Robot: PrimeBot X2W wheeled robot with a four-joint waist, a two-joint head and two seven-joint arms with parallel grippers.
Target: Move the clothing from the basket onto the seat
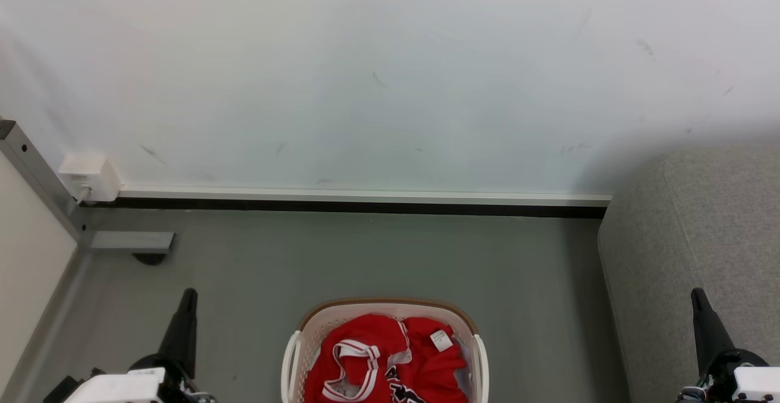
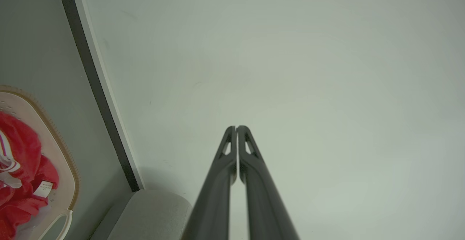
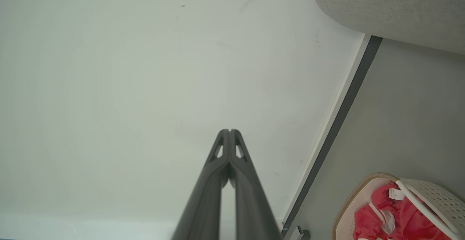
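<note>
Head view: the left pincer (image 1: 189,294) and right pincer (image 1: 696,293) both point up toward the wall, fingers pressed together and holding nothing. The basket (image 1: 390,303) sits on the floor (image 1: 365,250) between them, mouth upward, one handle toward each pincer; the frame's edge crops it, so its long axis is unclear. The clothing (image 1: 372,354) lies bunched inside, its white neck tag toward the right pincer. The seat (image 1: 701,232) is beside the right pincer. Left wrist view: fingertips meet; the basket (image 2: 71,167) is well left of them. Right wrist view: the pincer is likewise closed, with the basket (image 3: 436,195) at lower right and the seat (image 3: 392,4) at upper right.
</note>
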